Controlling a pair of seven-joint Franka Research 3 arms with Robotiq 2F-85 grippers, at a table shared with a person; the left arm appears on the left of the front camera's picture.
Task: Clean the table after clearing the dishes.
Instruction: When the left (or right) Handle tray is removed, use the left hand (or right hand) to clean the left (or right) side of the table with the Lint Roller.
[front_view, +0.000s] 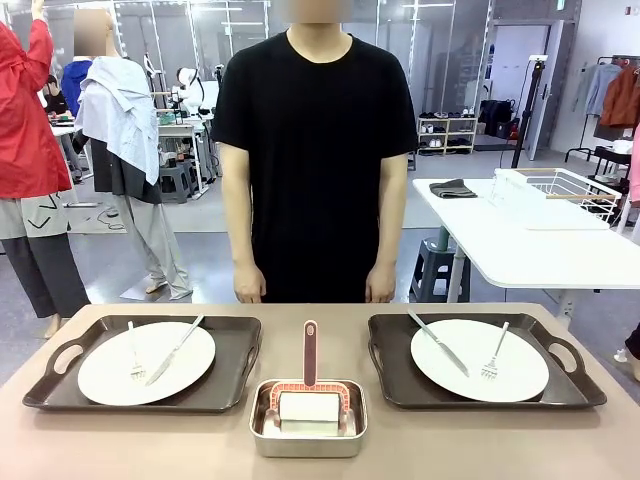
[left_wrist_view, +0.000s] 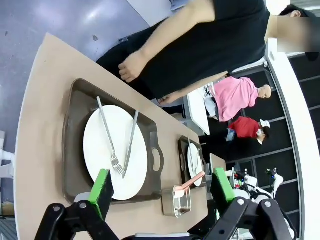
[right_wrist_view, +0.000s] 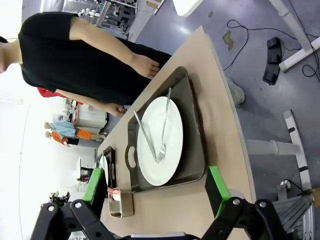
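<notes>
The beige-brown table (front_view: 120, 440) carries two dark brown handled trays. On the left tray (front_view: 225, 385) lies a white plate (front_view: 100, 375) with fork and knife; on the right tray (front_view: 390, 375) lies another plate (front_view: 520, 370) with the same cutlery. My left gripper (left_wrist_view: 162, 187) hangs open high on my side of the table, short of the left plate (left_wrist_view: 102, 155). My right gripper (right_wrist_view: 156, 187) is open too, high on my side, short of the right plate (right_wrist_view: 172, 150). A person in a black shirt (front_view: 320, 150) stands at the table's far edge, hands (front_view: 250, 290) down by its rim.
A small steel pan (front_view: 307, 440) holding a red-handled brush with a white pad (front_view: 310, 405) sits between the trays near the front edge. A white side table (front_view: 540, 245) with a wire rack (front_view: 560, 190) and a grey cloth (front_view: 452, 188) stands at the back right.
</notes>
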